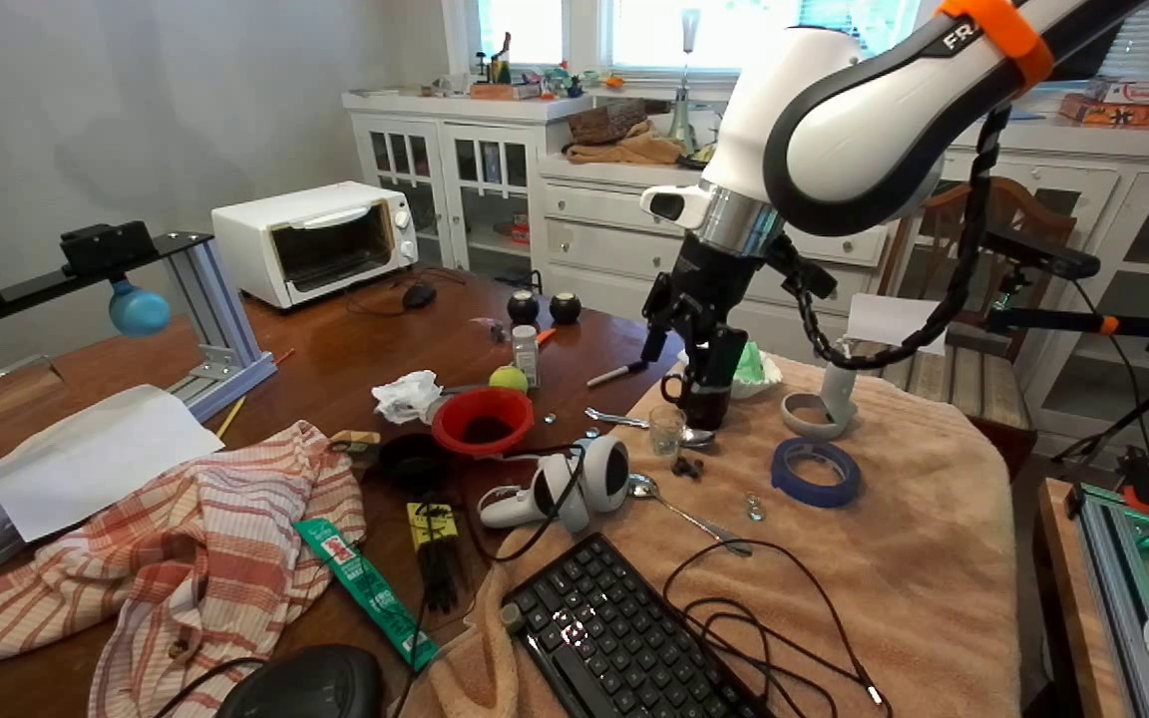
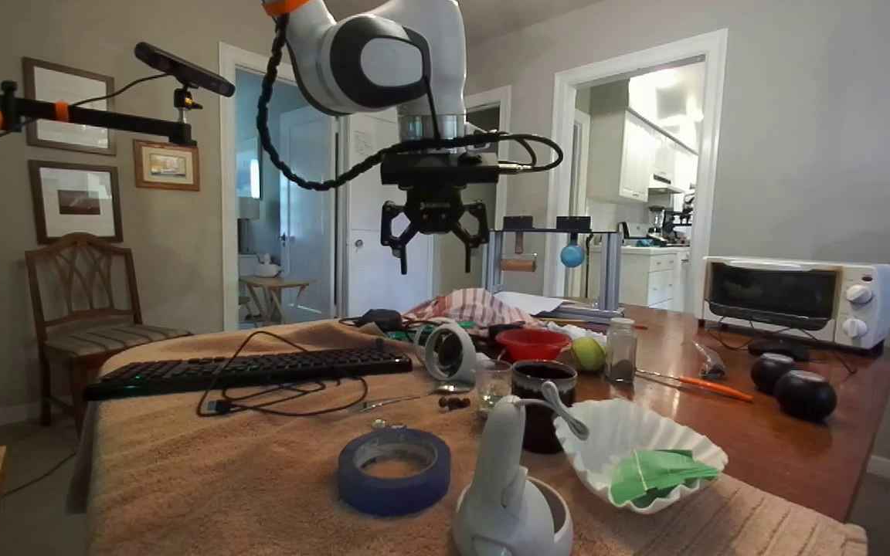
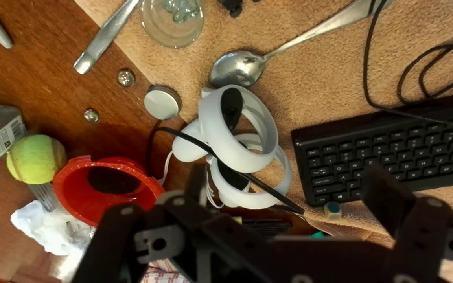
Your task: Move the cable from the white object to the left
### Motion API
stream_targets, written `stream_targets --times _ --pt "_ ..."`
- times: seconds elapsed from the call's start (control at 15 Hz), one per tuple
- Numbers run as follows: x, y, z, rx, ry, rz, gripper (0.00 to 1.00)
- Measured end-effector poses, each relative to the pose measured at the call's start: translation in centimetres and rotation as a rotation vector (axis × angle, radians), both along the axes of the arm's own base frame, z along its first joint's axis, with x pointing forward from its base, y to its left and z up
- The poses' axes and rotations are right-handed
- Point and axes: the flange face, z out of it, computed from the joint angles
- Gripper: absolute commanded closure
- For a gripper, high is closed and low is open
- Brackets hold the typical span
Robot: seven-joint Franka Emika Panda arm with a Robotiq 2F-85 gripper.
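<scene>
A white controller (image 2: 503,494) stands closest to me. On the counter (image 1: 335,364), the black cable (image 3: 269,191) lies across two white gadgets (image 3: 218,137), its length slanting from beside the red bowl (image 3: 73,192) toward the keyboard (image 3: 427,153). A clear glass (image 3: 159,29) holds shiny beads (image 3: 181,10); a frilly dish (image 2: 603,425) holds something green (image 2: 657,472). The pincer (image 2: 437,269) hangs above, spread wide.

Arm (image 1: 859,145) enters at upper right in an exterior view, bends, then drops to the wrist (image 1: 737,221). Gripper (image 2: 436,268) points down — jaws parted, fingers (image 2: 404,259) roughly parallel, tips about level in an exterior view. Wrist view: fingers blurred and dark, reaching up from the lower edge — one left of centre, one toward the right, a wide gap between them.
</scene>
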Motion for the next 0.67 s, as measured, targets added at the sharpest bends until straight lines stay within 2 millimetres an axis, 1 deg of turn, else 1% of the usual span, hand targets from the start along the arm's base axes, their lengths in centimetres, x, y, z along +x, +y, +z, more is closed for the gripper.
stream_targets --times 0.13,0.2,0.53,0.67 --pt "0.0 0.2 -0.2 -0.004 0.004 0.017 0.00" --pt "0.0 0.7 -0.3 -0.006 0.007 0.042 0.00" --pt "-0.2 5.2 -0.9 -0.033 0.034 0.293 0.00" --pt "0.2 6.7 -1.3 -0.057 0.025 0.394 0.00"
